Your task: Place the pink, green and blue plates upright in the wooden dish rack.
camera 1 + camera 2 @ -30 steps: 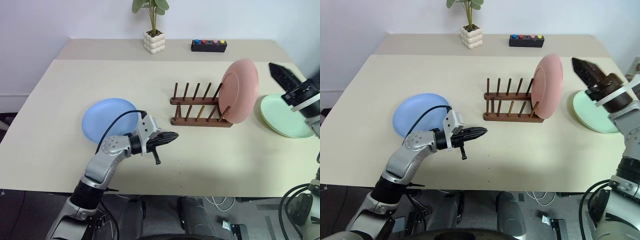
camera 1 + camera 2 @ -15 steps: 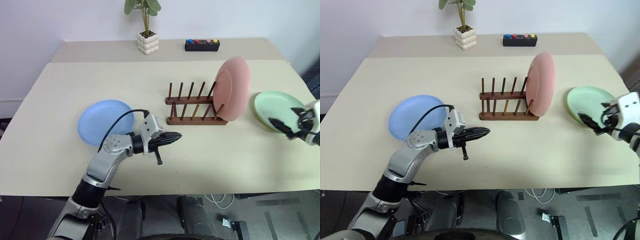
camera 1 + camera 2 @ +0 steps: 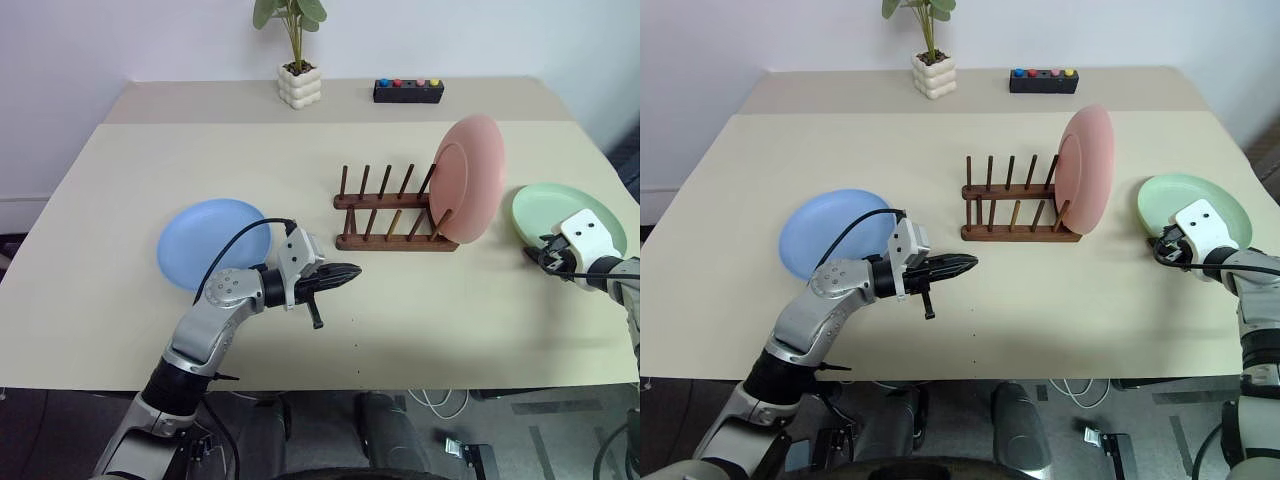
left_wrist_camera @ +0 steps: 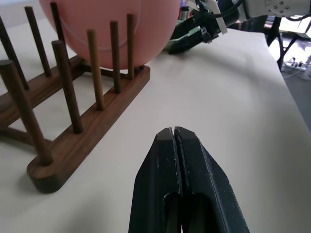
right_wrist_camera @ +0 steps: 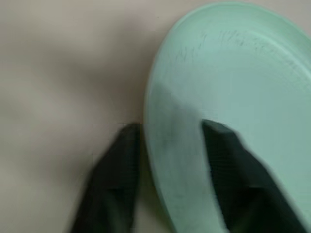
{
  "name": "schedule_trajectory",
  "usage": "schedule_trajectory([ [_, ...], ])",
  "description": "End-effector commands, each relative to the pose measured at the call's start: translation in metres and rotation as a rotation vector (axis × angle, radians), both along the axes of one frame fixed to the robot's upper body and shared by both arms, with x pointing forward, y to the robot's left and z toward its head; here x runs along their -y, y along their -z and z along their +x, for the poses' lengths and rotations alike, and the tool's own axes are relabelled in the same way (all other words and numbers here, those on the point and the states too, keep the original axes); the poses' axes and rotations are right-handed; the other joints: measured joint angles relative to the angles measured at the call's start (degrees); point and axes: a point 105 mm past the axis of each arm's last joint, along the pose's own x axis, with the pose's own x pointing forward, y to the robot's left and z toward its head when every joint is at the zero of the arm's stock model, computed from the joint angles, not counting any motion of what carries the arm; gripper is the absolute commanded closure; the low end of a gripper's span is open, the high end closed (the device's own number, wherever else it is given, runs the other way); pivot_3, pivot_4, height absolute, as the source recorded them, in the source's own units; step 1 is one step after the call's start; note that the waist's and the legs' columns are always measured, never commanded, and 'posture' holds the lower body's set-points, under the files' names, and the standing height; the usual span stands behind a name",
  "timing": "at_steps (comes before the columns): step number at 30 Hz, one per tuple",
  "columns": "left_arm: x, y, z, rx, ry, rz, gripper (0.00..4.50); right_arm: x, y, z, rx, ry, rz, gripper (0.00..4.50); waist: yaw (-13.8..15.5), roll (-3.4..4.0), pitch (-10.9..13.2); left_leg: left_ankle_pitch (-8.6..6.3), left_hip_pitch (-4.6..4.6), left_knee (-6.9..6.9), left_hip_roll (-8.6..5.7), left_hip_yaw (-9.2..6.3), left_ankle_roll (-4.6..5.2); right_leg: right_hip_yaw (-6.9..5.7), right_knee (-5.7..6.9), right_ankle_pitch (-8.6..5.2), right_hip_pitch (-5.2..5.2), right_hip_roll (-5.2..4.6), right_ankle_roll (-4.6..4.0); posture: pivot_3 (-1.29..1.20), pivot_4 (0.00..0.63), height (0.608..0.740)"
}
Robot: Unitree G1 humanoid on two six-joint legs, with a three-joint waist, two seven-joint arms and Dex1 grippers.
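Rack: the wooden dish rack point(image 3: 393, 210) sits near the middle of the table point(image 3: 120, 180), its long axis running left to right, two rows of upright pegs along it.
Rack contents: the pink plate point(image 3: 470, 178) stands on edge in the slot at the rack's right end, leaning a little to the right; its underside is turned left toward the empty pegs. The other slots hold nothing.
Green plate: the green plate point(image 3: 560, 208) lies flat, face up, on the table to the right of the rack, well apart from it.
Blue plate: the blue plate point(image 3: 205, 240) lies flat, face up, on the table to the left of the rack.
Right gripper: the right gripper point(image 5: 167, 170) is at the near left rim of the green plate. In the right wrist view one black finger lies on the plate's upper face and the other outside the rim on the table side, so the jaws straddle the edge, partly parted. Whether they already pinch the rim cannot be told.
Left gripper: the left gripper point(image 4: 173, 138) hangs above the table just right of the blue plate, pointing right toward the rack, fingers pressed together with nothing between them.
Far edge: a potted plant point(image 3: 300, 62) and a black box with coloured buttons point(image 3: 408, 91) stand at the back.
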Motion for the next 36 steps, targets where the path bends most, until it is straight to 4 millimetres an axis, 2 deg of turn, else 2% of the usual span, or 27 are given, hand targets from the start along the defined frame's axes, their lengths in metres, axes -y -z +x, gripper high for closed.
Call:
schedule_trajectory([
  [1,0.001,-0.008,-0.003,0.034,0.004,-0.024,4.50,0.002,-0.004,0.001,0.021,-0.003,-0.021,4.25,0.0,0.01,0.0,0.00,0.00,0.00,0.00,0.00,0.00,0.00,0.00,0.00,0.00,0.00,0.01,0.00,0.150,0.730],
  [2,0.001,-0.008,-0.003,0.034,0.004,-0.024,4.50,0.002,-0.006,0.001,0.031,-0.006,-0.027,4.39,-0.1,-0.01,0.0,0.00,0.01,0.00,0.00,0.00,0.00,0.00,0.00,0.02,0.00,0.00,0.03,0.00,0.150,0.730],
  [4,0.002,-0.008,-0.003,0.035,0.005,-0.023,4.50,0.003,-0.011,0.001,0.059,-0.005,-0.046,4.39,0.0,-0.02,0.0,0.00,0.03,-0.01,0.01,-0.02,0.00,-0.01,0.01,0.02,0.02,0.02,0.04,0.00,0.150,0.730],
  [6,0.002,-0.008,-0.003,0.036,0.007,-0.022,4.50,0.005,-0.025,0.004,0.126,0.001,-0.115,4.39,-0.1,-0.02,0.0,0.00,0.02,-0.01,0.00,-0.01,0.00,0.00,0.01,0.02,0.01,0.00,0.03,0.00,0.150,0.730],
  [8,0.003,-0.007,-0.003,0.037,0.009,-0.020,4.50,0.009,-0.058,0.012,0.286,0.044,-0.207,4.39,-0.1,0.01,0.0,0.00,0.02,-0.01,0.00,-0.01,0.00,0.00,0.01,0.02,0.01,0.00,0.03,0.00,0.150,0.730],
  [10,0.003,-0.007,-0.003,0.037,0.013,-0.019,4.50,0.003,-0.103,0.017,0.475,0.049,-0.297,4.39,-0.1,0.05,0.0,0.00,0.02,-0.01,0.00,0.00,0.00,0.01,0.02,0.02,-0.01,0.00,0.03,0.00,0.150,0.730],
  [13,0.005,-0.006,-0.002,0.036,0.021,-0.017,4.50,-0.033,-0.160,0.019,0.692,-0.053,-0.380,4.39,-0.5,0.28,0.0,0.00,0.01,-0.05,0.00,0.04,0.00,0.06,0.04,0.03,-0.08,0.00,0.06,0.00,0.150,0.730],
  [16,0.005,-0.006,-0.002,0.036,0.025,-0.015,4.50,-0.054,-0.181,0.017,0.768,-0.106,-0.409,4.39,-0.3,0.28,0.0,0.00,0.05,-0.10,0.02,0.01,0.00,0.04,0.11,0.05,-0.12,0.04,0.10,0.00,0.150,0.730],
  [17,0.005,-0.006,-0.001,0.037,0.025,-0.015,4.50,-0.069,-0.197,0.015,0.823,-0.155,-0.437,4.39,-0.2,0.26,0.0,0.00,0.05,-0.10,0.03,-0.02,0.00,0.02,0.11,0.05,-0.11,0.06,0.10,0.00,0.150,0.730],
  [18,0.005,-0.006,0.000,0.039,0.024,-0.015,4.50,-0.093,-0.217,0.012,0.899,-0.230,-0.456,4.39,-0.1,0.27,0.0,0.00,0.05,-0.09,0.03,-0.04,0.00,0.00,0.11,0.05,-0.09,0.06,0.10,0.00,0.150,0.730],
  [21,0.005,-0.007,0.002,0.049,0.013,-0.016,4.50,-0.140,-0.246,0.000,1.024,-0.387,-0.473,4.39,-0.1,0.30,0.1,0.00,-0.03,-0.03,-0.01,-0.01,0.00,0.02,0.08,0.05,-0.11,-0.01,0.10,0.00,0.150,0.730],
  [24,0.002,-0.007,0.006,0.066,-0.022,-0.020,4.50,-0.186,-0.256,-0.014,1.075,-0.570,-0.364,4.39,-0.1,0.27,0.1,0.00,-0.04,-0.06,0.00,-0.04,0.00,-0.01,0.06,0.05,-0.11,0.00,0.10,0.00,0.150,0.730],
  [27,-0.003,-0.009,0.009,0.074,-0.051,-0.031,4.50,-0.235,-0.257,-0.041,1.017,-0.818,0.091,4.39,-0.1,0.22,0.1,0.00,-0.04,-0.06,0.03,-0.11,0.00,-0.04,0.07,0.06,-0.08,0.02,0.11,0.00,0.150,0.730],
  [29,-0.006,-0.009,0.010,0.077,-0.064,-0.030,4.50,-0.249,-0.252,-0.053,0.917,-0.912,0.314,4.39,0.0,0.23,0.1,0.00,-0.04,-0.04,0.02,-0.15,0.00,-0.06,0.12,0.06,-0.08,0.01,0.11,0.00,0.150,0.730],
  [31,-0.008,-0.009,0.010,0.080,-0.072,-0.030,4.50,-0.254,-0.248,-0.061,0.834,-0.959,0.462,4.39,0.5,0.23,0.1,0.00,-0.10,-0.01,0.03,-0.24,0.00,-0.15,0.12,0.06,-0.07,0.00,0.11,0.00,0.150,0.730],
  [32,-0.009,-0.009,0.010,0.080,-0.076,-0.030,4.50,-0.256,-0.244,-0.064,0.752,-0.974,0.607,4.39,0.8,0.22,0.1,0.00,-0.12,0.02,0.01,-0.25,0.00,-0.16,0.12,0.06,-0.07,-0.01,0.10,0.00,0.150,0.730],
  [34,-0.010,-0.009,0.010,0.080,-0.080,-0.029,4.50,-0.256,-0.235,-0.064,0.626,-0.959,0.789,4.39,1.3,0.22,0.1,0.00,-0.11,0.04,0.01,-0.24,0.00,-0.16,0.11,0.05,-0.06,-0.01,0.04,0.00,0.150,0.730],
  [36,-0.011,-0.008,0.010,0.080,-0.081,-0.028,4.50,-0.253,-0.229,-0.062,0.562,-0.925,0.865,4.39,1.5,0.22,0.1,0.00,-0.11,0.05,0.02,-0.25,0.00,-0.17,0.11,-0.05,-0.04,0.00,-0.14,0.00,0.150,0.730],
])
